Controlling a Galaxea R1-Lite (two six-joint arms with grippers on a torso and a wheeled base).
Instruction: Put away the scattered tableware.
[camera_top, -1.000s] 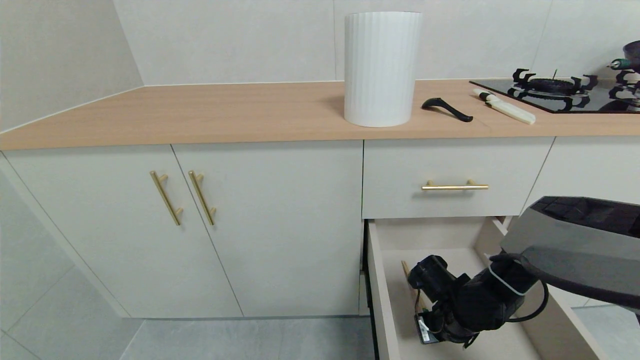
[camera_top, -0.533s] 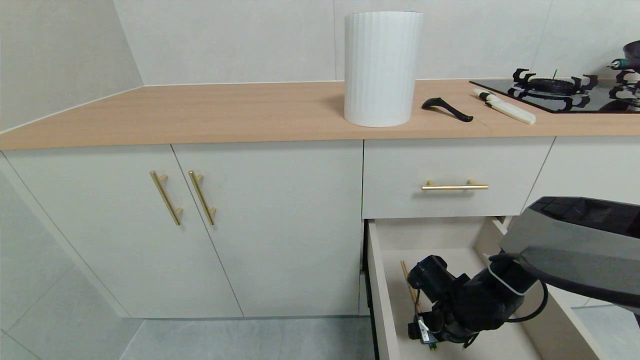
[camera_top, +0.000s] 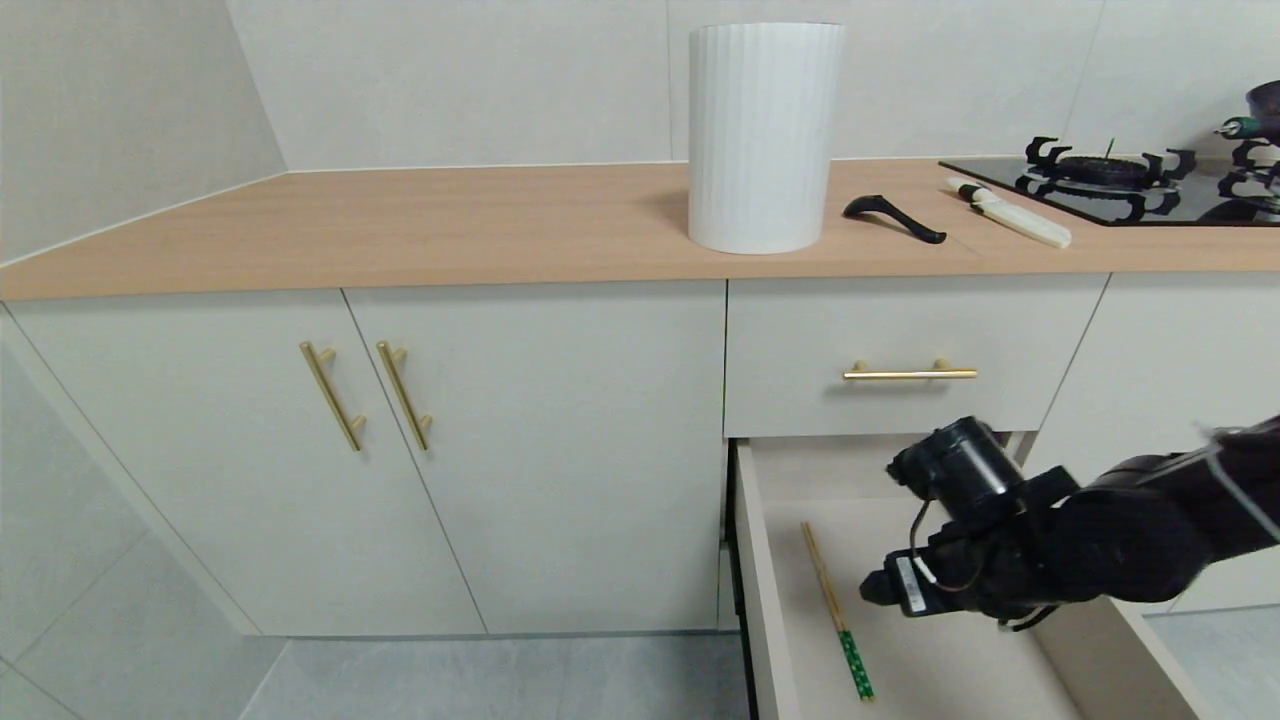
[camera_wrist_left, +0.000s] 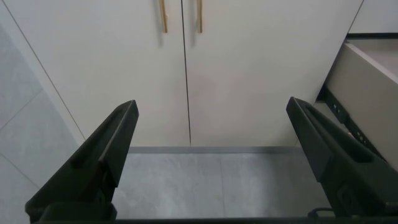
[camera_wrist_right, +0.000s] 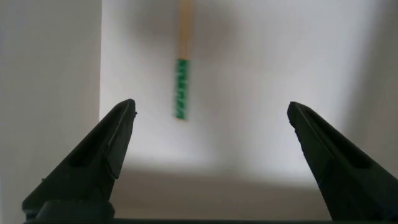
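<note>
Chopsticks (camera_top: 835, 610) lie in open drawer (camera_top: 768, 600); left jaws and right jaws gape apart.

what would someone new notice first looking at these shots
The tall white ribbed cylinder standing on the wooden countertop draws the eye first. Below it, the lower drawer is pulled open with green-ended wooden chopsticks lying on its floor. The right gripper hangs open over the drawer beside them.
</note>
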